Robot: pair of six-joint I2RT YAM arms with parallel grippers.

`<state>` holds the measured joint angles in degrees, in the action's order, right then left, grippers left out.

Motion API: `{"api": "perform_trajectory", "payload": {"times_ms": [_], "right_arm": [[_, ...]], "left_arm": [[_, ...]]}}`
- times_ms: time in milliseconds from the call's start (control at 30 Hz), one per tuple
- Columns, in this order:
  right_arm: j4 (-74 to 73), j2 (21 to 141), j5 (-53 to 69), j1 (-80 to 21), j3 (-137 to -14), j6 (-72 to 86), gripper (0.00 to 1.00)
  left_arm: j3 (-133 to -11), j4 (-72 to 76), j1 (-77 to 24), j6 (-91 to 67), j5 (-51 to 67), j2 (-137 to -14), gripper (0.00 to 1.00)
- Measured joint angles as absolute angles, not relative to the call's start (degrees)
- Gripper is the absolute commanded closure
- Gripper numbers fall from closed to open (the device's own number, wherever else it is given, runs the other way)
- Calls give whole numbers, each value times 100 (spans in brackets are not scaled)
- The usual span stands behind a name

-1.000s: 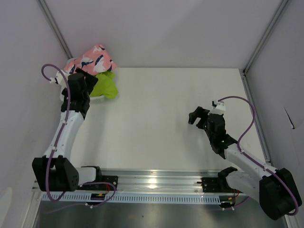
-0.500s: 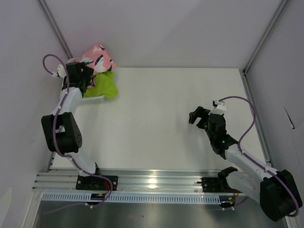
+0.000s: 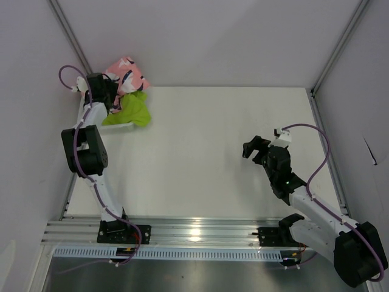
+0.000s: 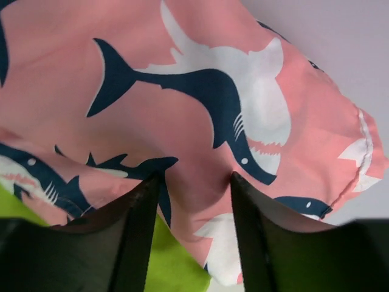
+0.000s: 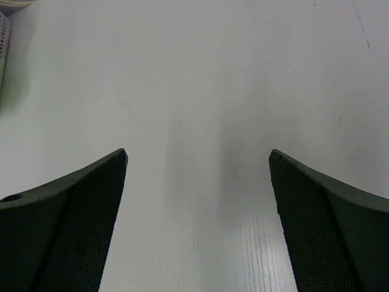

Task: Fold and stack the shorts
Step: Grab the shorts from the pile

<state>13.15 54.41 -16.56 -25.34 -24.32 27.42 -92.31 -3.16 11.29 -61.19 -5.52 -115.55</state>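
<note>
The coral-pink shorts (image 3: 129,73) with a navy and white print are piled in the back left corner, on top of the lime-green shorts (image 3: 136,109). My left gripper (image 3: 113,96) reaches into that pile. In the left wrist view its jaws (image 4: 196,179) stand half closed, with a bulging fold of the pink shorts (image 4: 182,103) pressed between both fingertips. A patch of the green shorts (image 4: 173,261) shows below. My right gripper (image 3: 250,148) hovers over the bare table at the right, open, with nothing between its fingers (image 5: 197,158).
A white mesh basket (image 3: 124,126) sits under the pile of shorts in the back left corner; its edge (image 5: 3,30) shows at the far left of the right wrist view. Walls and metal frame posts enclose the white table (image 3: 206,152).
My left arm has stretched out toward the back left corner, onto the pile, and its jaws have narrowed around a fold of the pink shorts. The right arm has barely moved.
</note>
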Motion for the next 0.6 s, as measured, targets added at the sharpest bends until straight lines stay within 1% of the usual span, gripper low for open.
{"api": "perform_trajectory", "payload": {"times_ms": [33,67,133,167,400,500,600], "right_arm": [[1313,5441,-1660,-2534,-2432,2742,1],[1313,5441,-1662,-2534,-2432,2742,1],[1313,5441,-1669,-2534,-2432,2742,0],[1313,5441,-1669,-2534,-2432,2742,1],[1286,5441,-1693,-2534,-2432,2742,1],[1243,5443,-1717,-2534,-2432,2742,0],[1219,5443,-1721,-2534,-2432,2742,1]], "left_arm": [[-9288,-235,1133,-6141,-539,-11625,58],[-9341,-143,1135,-6167,-526,-11699,78],[-9365,-23,1144,-6195,-526,-11780,98],[-9365,5,1149,-6171,-532,-11799,100],[-9238,250,1155,-5852,-611,-11596,100],[-8696,340,1162,-5739,-685,-10901,100],[-8423,379,1127,-5627,-770,-10219,100]]}}
